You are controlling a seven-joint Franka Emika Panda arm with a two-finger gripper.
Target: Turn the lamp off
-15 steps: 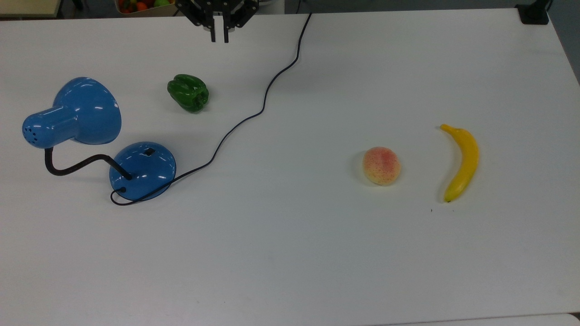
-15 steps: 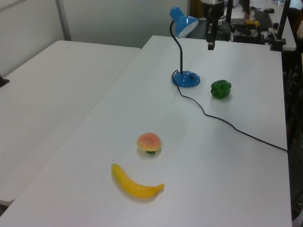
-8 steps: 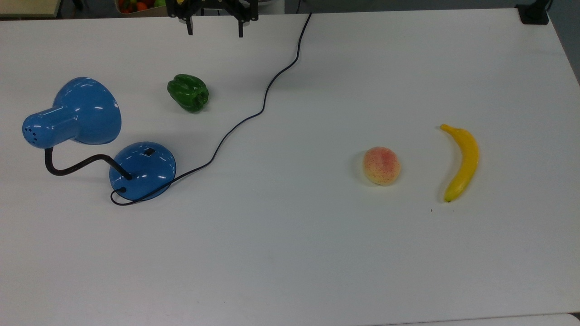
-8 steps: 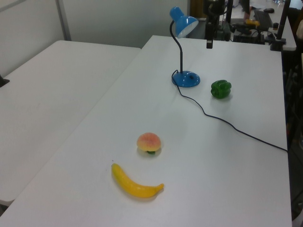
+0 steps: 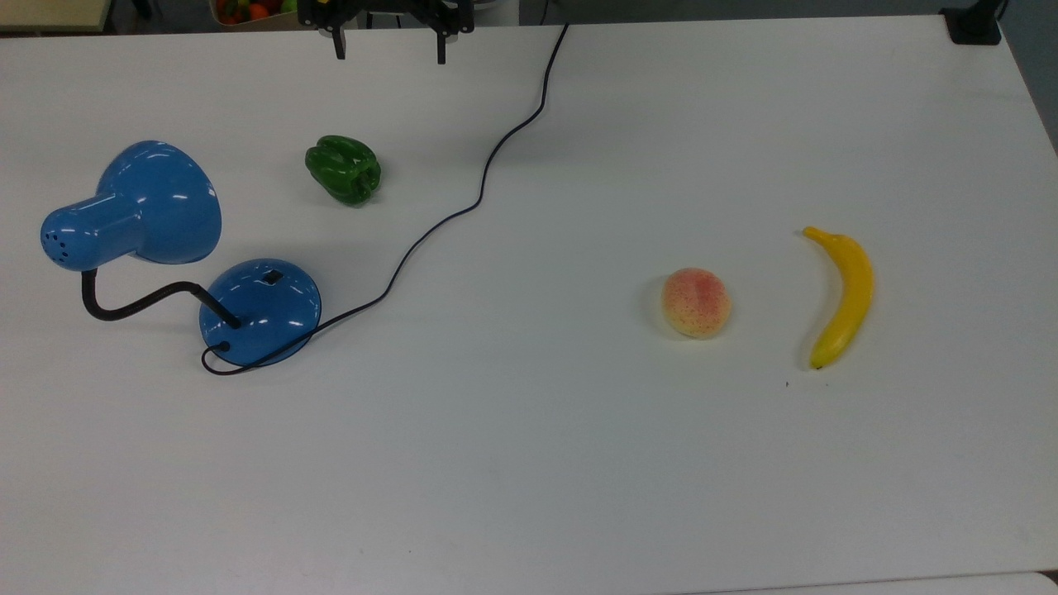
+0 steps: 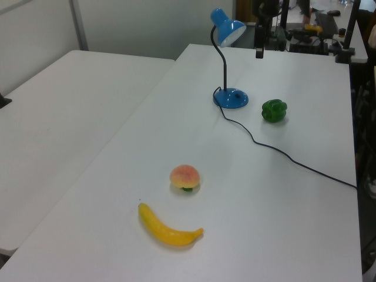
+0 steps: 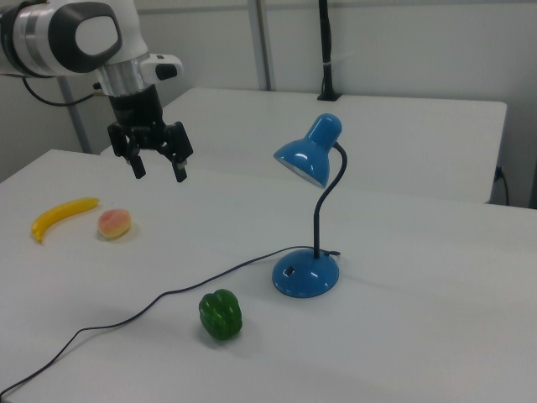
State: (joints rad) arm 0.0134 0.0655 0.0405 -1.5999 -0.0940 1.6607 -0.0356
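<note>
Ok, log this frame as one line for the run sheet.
task: turn off lamp | hand: open, raised, empty | glossy blue desk lamp: upright, untouched | green bell pepper: beside lamp base | contact: none

The top view looks almost straight down on the bench [image 5: 579,463], with the end effector [image 5: 387,51] at its upper edge and the lamp [image 5: 260,310] toward the top view's left. The left view looks along the bench from the banana [image 6: 169,230] end, so the lamp [image 6: 230,97] stands far back. The right view sits low and nearer, facing the lamp [image 7: 305,274] (all three share it, the pepper [image 7: 221,315] and the fruit).
</note>
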